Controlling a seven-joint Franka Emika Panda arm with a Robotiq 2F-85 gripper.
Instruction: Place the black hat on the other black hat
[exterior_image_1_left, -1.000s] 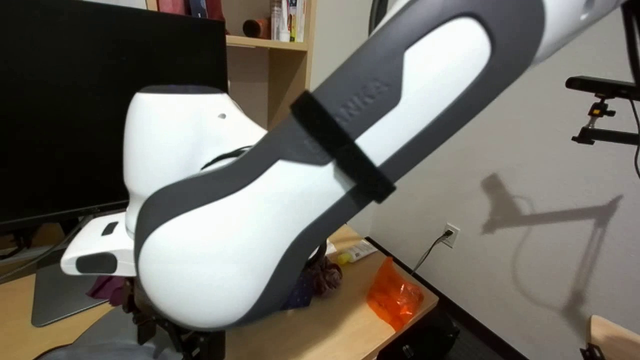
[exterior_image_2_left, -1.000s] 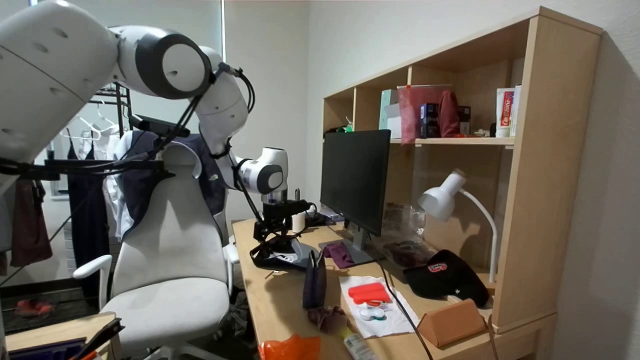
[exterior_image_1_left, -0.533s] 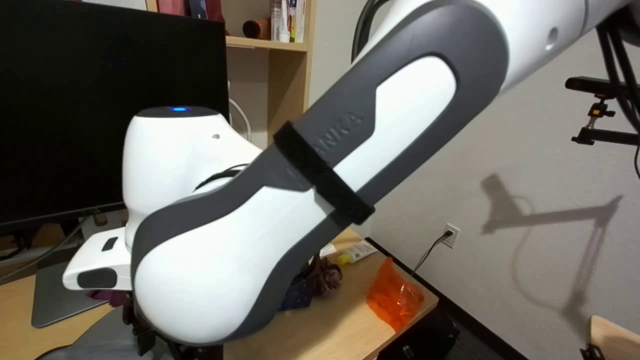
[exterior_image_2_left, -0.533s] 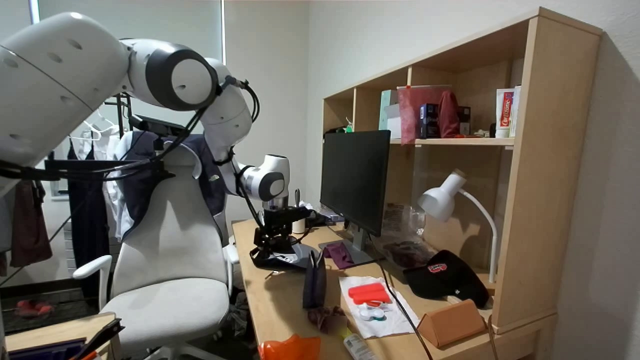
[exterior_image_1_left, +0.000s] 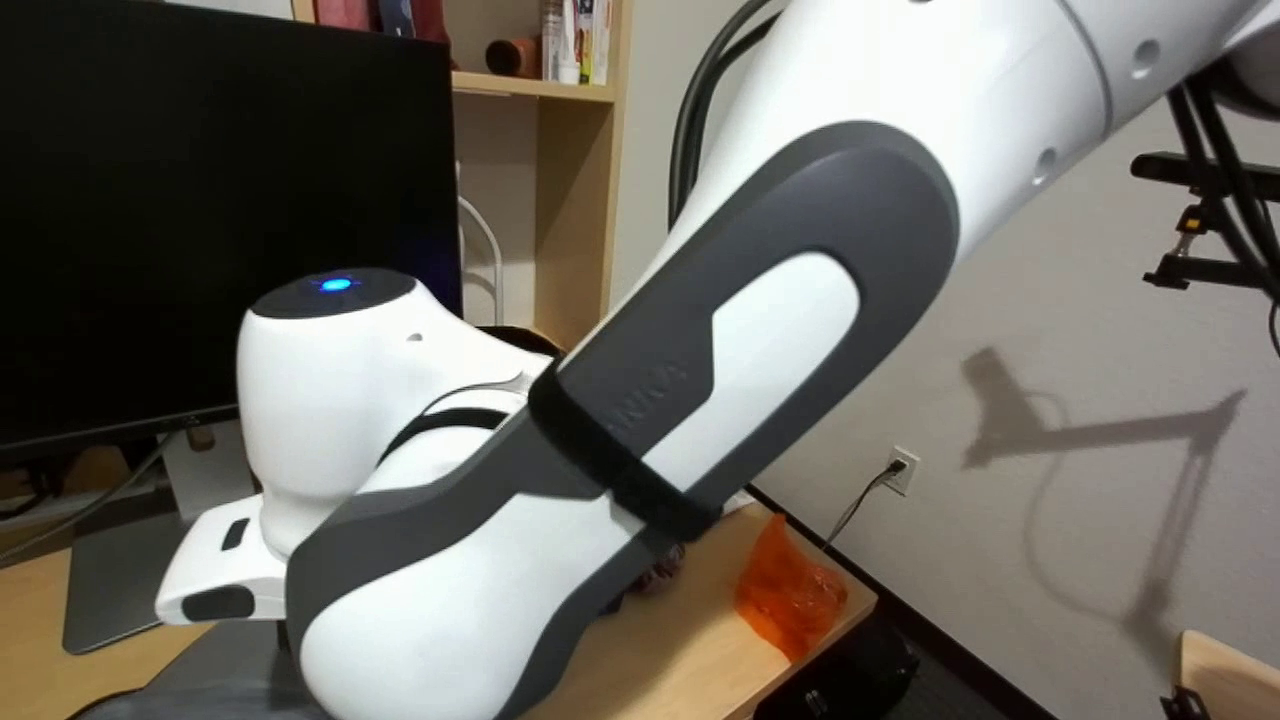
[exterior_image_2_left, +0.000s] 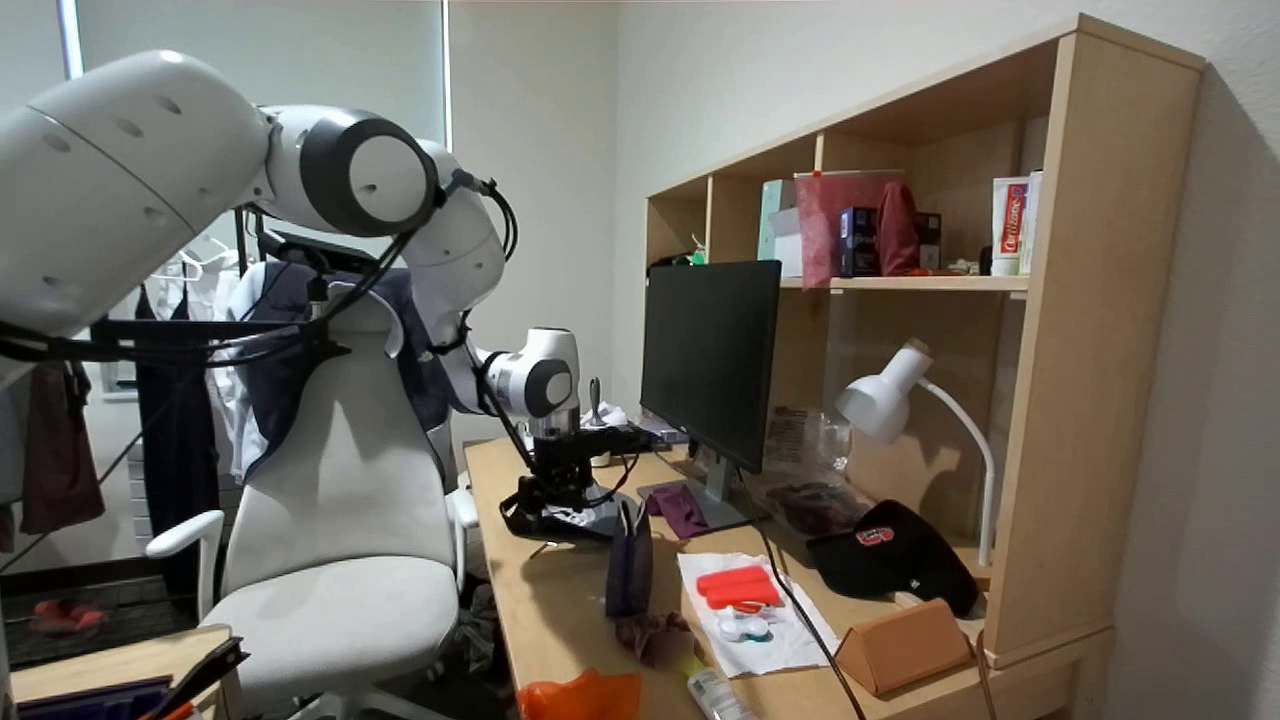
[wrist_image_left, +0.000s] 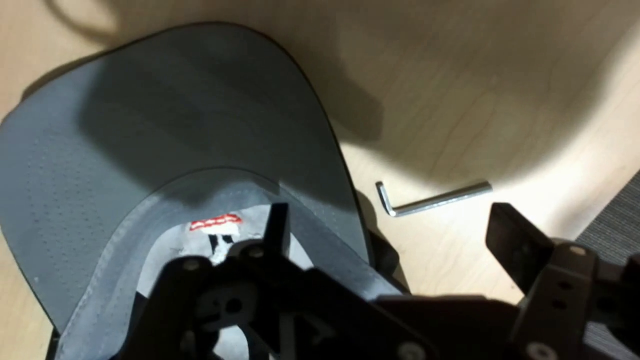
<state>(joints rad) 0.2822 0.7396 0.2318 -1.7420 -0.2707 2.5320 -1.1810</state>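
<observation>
Above the surface (wrist_image_left: 440, 255), pincer (wrist_image_left: 390, 225) holds nothing, jaws wide apart. One side overlaps the black hat (wrist_image_left: 210, 110), upturned on the surface, contact unclear; lining print (wrist_image_left: 216, 221) illegible. Judged pre-grasp: gripping, carrying, stacking all remain. Arm (exterior_image_1_left: 640, 400): faint "NKA". Well apart, other black hat (exterior_image_2_left: 890, 555): red emblem (exterior_image_2_left: 874, 536), unreadable. Higher, tube (exterior_image_2_left: 1011, 225): apparently "Cortizone".
</observation>
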